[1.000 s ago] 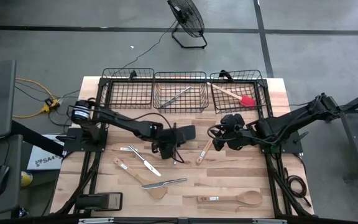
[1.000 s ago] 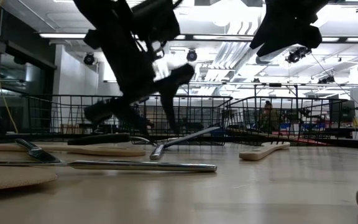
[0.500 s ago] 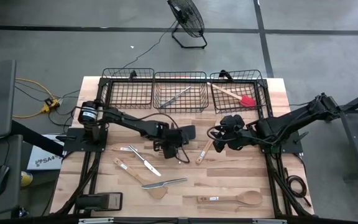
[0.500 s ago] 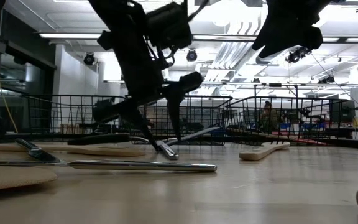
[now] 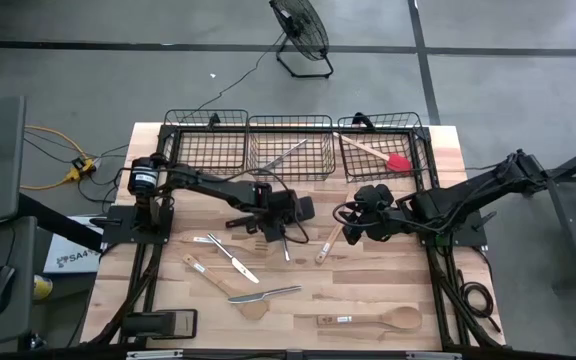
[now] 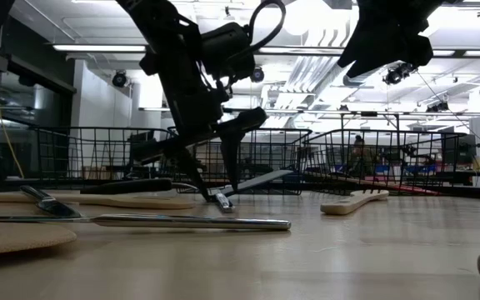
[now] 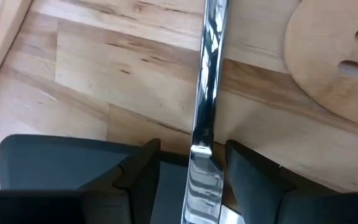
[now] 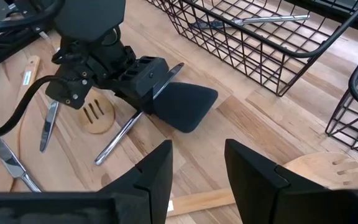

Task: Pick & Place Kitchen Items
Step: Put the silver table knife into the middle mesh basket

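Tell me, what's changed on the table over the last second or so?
The left gripper has slid along the table toward the baskets, and the silver knife between its fingers has swung round with it, its far end still on the wood. The fingers sit on either side of the knife; a firm grip isn't clear. The right gripper hangs open above the table as before, and the other utensils and the baskets' contents haven't moved.

Silver knife (image 7: 207, 99) cut off at both picture edges, slotted wooden spatula (image 7: 340, 62) cropped — handle unseen

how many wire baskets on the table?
3, in a row along the table's far edge: left basket; middle basket, holding a metal utensil; right basket, holding the red-headed spatula. None hidden.
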